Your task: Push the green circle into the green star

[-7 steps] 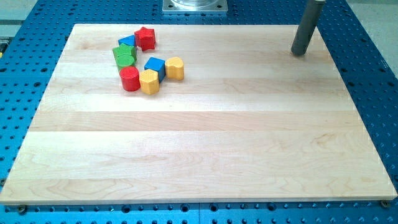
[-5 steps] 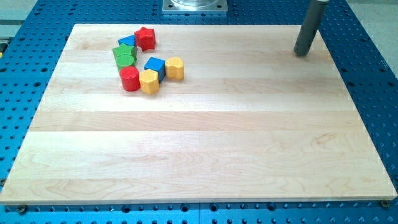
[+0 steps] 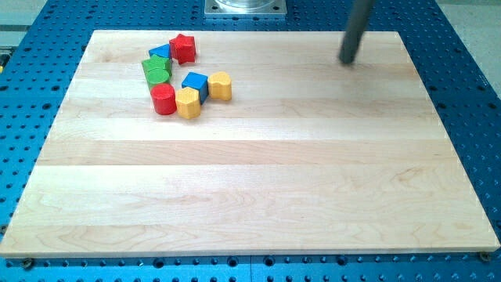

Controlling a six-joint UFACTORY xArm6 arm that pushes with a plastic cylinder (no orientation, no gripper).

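The green circle (image 3: 160, 77) lies in a cluster of blocks at the view's upper left, on the wooden board (image 3: 258, 180). The green star (image 3: 154, 65) sits just above it, and the two appear to touch. My tip (image 3: 348, 61) is near the board's top edge, far to the view's right of the cluster and touching no block. The rod above it looks slightly blurred.
Around the green pair lie a red star (image 3: 182, 48), a blue block (image 3: 161, 52), a blue cube (image 3: 195, 83), a red circle (image 3: 163, 99), a yellow hexagon (image 3: 188, 103) and a second yellow block (image 3: 220, 85). A blue perforated table (image 3: 470, 94) surrounds the board.
My tip has moved to the view's left and slightly up along the board's top edge. None of the blocks has moved.
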